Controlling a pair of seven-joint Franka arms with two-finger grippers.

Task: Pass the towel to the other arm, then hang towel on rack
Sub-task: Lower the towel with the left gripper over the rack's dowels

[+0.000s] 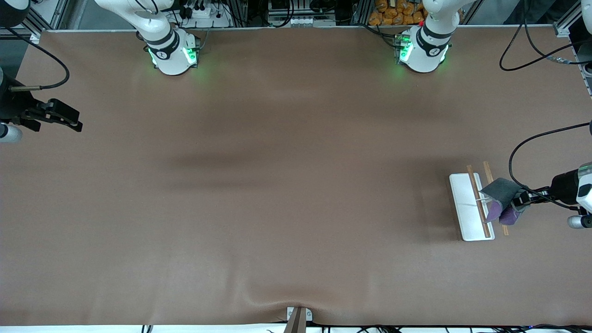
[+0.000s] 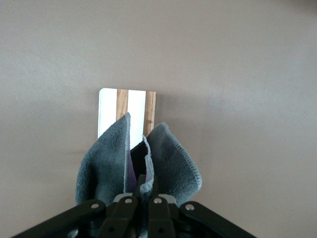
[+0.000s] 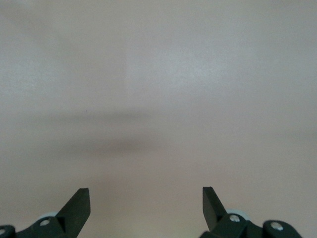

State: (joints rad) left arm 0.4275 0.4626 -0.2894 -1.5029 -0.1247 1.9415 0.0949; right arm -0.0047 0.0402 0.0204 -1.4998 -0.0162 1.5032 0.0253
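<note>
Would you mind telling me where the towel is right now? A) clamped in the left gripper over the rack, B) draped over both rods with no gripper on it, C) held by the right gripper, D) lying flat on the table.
A: the left gripper is shut on the towel, holding it over the rack; the right gripper is open and empty.

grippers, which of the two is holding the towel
The left gripper, over the rack at the left arm's end of the table, is shut on the towel. The right gripper waits open and empty at the right arm's end.
</note>
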